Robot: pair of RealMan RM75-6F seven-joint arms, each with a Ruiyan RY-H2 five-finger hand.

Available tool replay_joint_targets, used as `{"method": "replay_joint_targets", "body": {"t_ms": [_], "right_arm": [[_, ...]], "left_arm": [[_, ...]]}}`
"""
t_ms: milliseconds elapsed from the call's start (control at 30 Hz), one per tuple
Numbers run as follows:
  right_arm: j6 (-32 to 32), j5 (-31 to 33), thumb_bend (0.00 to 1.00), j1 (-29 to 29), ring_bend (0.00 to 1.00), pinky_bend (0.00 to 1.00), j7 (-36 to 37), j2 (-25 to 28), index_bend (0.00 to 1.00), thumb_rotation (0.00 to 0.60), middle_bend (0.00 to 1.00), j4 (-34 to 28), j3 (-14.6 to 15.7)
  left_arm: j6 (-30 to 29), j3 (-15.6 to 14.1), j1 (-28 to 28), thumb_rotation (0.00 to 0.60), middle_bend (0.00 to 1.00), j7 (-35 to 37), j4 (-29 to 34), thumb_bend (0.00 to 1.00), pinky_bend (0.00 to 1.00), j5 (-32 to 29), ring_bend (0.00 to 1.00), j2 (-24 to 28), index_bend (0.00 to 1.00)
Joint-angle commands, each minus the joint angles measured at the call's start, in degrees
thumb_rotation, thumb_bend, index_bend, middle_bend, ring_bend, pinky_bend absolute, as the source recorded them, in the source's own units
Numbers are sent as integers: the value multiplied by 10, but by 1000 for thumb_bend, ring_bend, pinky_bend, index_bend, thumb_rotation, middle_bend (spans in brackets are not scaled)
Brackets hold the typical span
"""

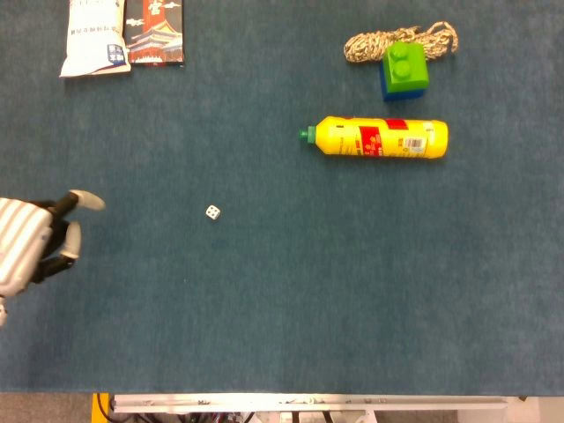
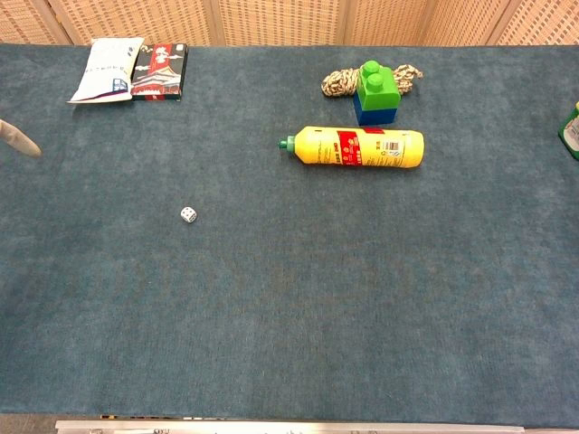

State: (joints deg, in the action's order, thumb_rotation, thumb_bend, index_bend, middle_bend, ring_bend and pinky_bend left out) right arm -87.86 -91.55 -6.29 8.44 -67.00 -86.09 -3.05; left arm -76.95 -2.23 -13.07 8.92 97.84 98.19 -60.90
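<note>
Left hand [image 1: 40, 242] at the table's left edge, head view: white-striped back up, fingers [image 1: 86, 200] parted and loosely bent, holding nothing, touching nothing that can be seen. In the chest view only one pale fingertip [image 2: 20, 140] pokes in from the left border. Right hand: in neither view.

Nearest thing to the hand is a small white die [image 1: 212, 212], lying alone on the blue-green cloth [image 1: 291, 308] to the hand's right, apart from it w/ bare cloth between. Same die [image 2: 188, 214] in the chest view sits left of centre.

Far left corner: a white packet [image 1: 91, 35] and a dark red-and-black packet [image 1: 154, 31], side by side, touching or nearly so, both cut off by the top of the head view.

Right half, far side: yellow bottle [image 1: 379, 137] on its side, green cap [image 1: 307, 136] pointing left, red label mid-body. Just beyond it a green block [image 1: 404, 63] stacked on a blue block [image 1: 404, 88], resting against a coil of pale rope [image 1: 370, 42].

Chest view also catches a green-and-white item [image 2: 572, 131] at the right border, mostly out of shot.

Open room: the whole near half of the cloth, from the die to the metal front rail [image 1: 308, 403], and the wide strip between die and bottle. Wicker screen [image 2: 271, 20] behind the far edge.
</note>
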Motion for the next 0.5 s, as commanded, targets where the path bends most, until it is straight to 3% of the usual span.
{"method": "replay_joint_targets", "body": {"t_ms": [33,267,500], "right_arm": [[-4,0,310,1,158,390,1,3,77,600,208,-4,-1],[-10,3,310,4,158,391,9,7,103,600,208,-6,-5],[-17,9,311,8,158,391,19,12,110,600,208,-5,-8]], "left_arm": [[59,-9,-36,600,1000,-11,39,872,861,4,777,22,373],[106,-16,-84,600,1000,51,34,965,965,31,913,3,512],[179,-18,-119,600,1000,26,37,995,996,0,959,-21,491]]}}
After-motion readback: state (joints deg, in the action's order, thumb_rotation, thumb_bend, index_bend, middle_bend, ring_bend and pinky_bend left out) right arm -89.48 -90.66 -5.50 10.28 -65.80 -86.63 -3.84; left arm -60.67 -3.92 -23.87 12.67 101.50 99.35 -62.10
